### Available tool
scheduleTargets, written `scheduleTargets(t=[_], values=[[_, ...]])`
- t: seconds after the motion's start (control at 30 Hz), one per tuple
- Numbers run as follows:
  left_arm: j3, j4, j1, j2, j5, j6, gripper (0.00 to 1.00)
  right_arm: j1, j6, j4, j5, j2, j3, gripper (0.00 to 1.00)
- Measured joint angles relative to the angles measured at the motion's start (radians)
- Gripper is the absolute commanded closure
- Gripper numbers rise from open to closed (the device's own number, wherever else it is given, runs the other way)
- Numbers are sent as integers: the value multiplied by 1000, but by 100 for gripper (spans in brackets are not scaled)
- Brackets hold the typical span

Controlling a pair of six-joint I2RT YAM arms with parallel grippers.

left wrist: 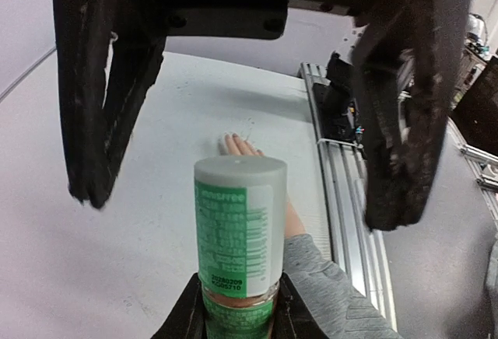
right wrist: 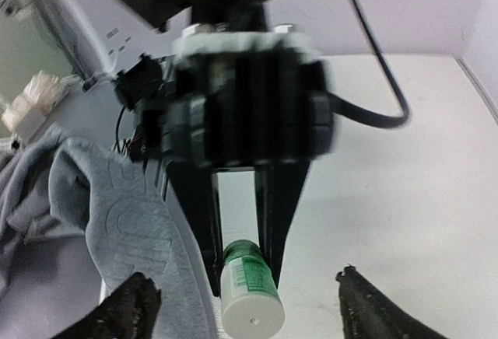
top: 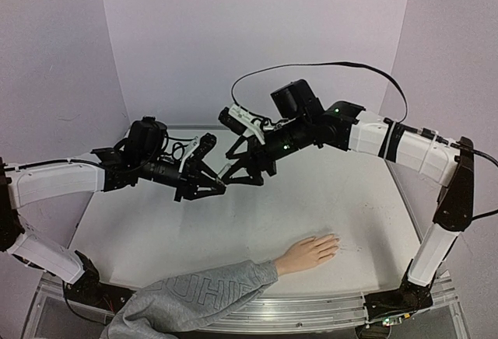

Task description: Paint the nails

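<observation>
L gripper [left wrist: 237, 300] clamps green-label bottle [left wrist: 239, 222] (contents unseen); R gripper [right wrist: 245, 277] spread wide.

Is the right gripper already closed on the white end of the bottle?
No, the right gripper is wide open, its fingers apart from the bottle that the left gripper holds.

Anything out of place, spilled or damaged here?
Nothing stands out. The left gripper holds the bottle in mid-air, the right gripper open facing it; the mannequin hand lies flat on the table, no spill visible.
</observation>
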Motion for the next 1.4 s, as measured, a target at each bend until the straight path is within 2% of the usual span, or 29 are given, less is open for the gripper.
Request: scheduleTargets(t=[0.07, 0.17, 0.37, 0.53, 0.67, 0.87, 1.4], values=[[0, -11, -2, -3, -78, 4, 100, -3, 83, 9, 72, 0, 8, 2], [0, -24, -19, -21, -250, 24, 100, -16, 229, 33, 164, 0, 10, 2], [0, -14, -80, -69, -573, 55, 100, -44, 570, 89, 261, -1, 4, 15], [-2, 28, -98, -88, -722, 70, 100, -42, 788, 183, 236, -1, 0, 22], [-5, 38, -101, -94, -795, 74, 100, -42, 886, 250, 195, 13, 3, 25], [-24, 49, -106, -99, -841, 74, 100, -41, 940, 270, 172, 70, 16, 29], [-29, 51, -111, -99, -862, 74, 100, -37, 954, 281, 107, 144, 80, 59]])
